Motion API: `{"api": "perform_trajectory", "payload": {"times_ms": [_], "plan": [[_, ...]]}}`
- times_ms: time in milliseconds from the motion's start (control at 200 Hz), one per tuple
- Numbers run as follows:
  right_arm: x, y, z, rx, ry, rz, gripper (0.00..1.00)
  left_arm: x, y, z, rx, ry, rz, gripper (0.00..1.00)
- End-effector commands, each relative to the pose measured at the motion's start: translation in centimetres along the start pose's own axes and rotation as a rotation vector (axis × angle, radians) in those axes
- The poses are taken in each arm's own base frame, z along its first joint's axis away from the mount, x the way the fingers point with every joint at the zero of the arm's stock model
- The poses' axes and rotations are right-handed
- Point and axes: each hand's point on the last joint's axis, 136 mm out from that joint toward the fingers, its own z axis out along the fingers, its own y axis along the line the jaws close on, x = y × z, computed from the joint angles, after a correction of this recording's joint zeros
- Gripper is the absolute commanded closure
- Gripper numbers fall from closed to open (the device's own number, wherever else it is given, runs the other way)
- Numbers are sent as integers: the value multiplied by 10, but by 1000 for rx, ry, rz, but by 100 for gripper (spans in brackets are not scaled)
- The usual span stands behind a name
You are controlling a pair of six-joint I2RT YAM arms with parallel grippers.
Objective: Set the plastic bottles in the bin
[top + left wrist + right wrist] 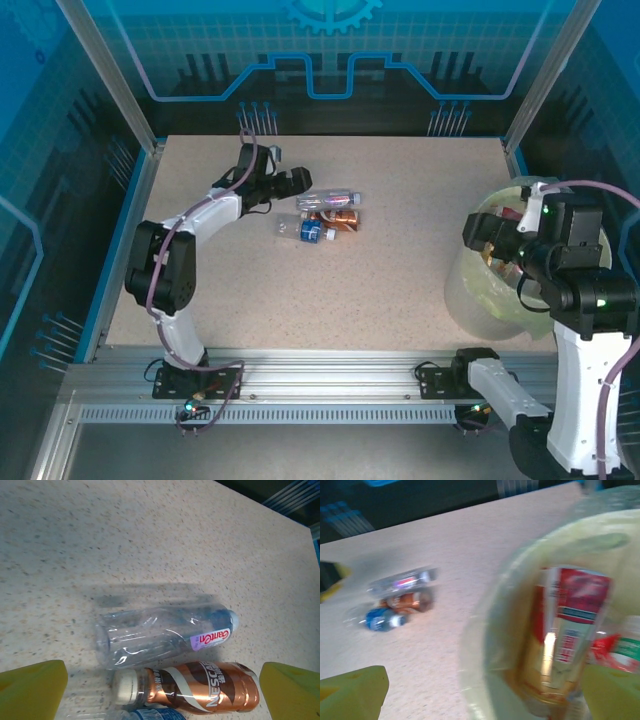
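Beige speckled tabletop (400, 290) on the overhead cam: three small plastic bottles (340, 219) are lying clustered mid-table, long axes running left to right. My left gripper (300, 183) is hovering just beside their left ends, jaws spread wide, so that arm's way nearer. My right gripper (492, 250) is hanging over the big round pale yellow-green bin (480, 300) at the right edge, jaws also apart and holding nothing.

Left wrist cam: I'm seeing a crinkly clear bottle (160, 635) touching a glossy copper-brown bottle (200, 690) with a white cap. The brown one is lying lengthwise between my yellow fingers (32, 690), so I'm guessing a wrist turn is needed before closing. A blue-labelled one (150, 714) is peeking in below.

Right wrist cam is coming through blurry: a thin translucent bag liner (480, 645) is covering the rim, and red-labelled bottles (575, 615) are sitting inside.
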Motion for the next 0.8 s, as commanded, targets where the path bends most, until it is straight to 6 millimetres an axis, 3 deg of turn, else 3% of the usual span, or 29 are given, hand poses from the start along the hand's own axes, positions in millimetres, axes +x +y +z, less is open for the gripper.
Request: {"api": "perform_trajectory", "payload": {"times_ms": [0, 125, 235, 545, 710, 795], "plan": [[-4, 57, -4, -302, -35, -64, 0, 13, -6, 19, 118, 65, -32, 1], [2, 86, 0, -437, -42, -106, 0, 30, -2, 29, 150, 103, -53, 1], [8, 103, 5, -492, -35, -140, 0, 40, -2, 24, 192, 89, -57, 1], [15, 120, 25, -451, -17, -267, 0, 77, 13, 2, 173, 100, -28, 1], [18, 124, 33, -426, -10, -308, 0, 98, 4, -19, 196, 97, 30, 1], [19, 126, 36, -418, -8, -325, 0, 114, 3, -26, 126, 104, 105, 1]]}}
